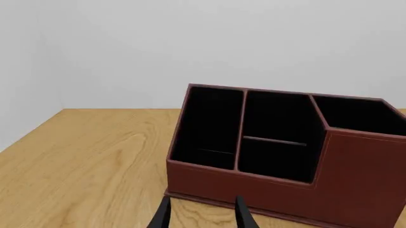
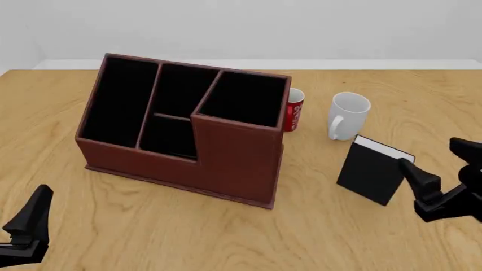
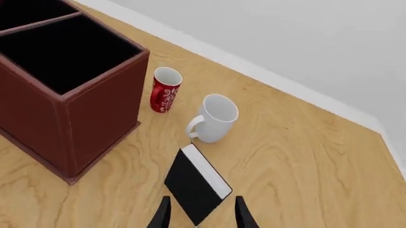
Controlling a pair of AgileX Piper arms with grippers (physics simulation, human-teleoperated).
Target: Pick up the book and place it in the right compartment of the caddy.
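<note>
Just ahead of my right gripper (image 3: 198, 213) — fingers spread and empty — the book (image 2: 374, 171) stands upright on the table right of the caddy (image 2: 233, 161), its long edge running diagonally — far from the left gripper (image 1: 201, 216), also parted.

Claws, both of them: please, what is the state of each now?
Left claw: open, holding nothing.
Right claw: open, empty, near the standing book.
</note>
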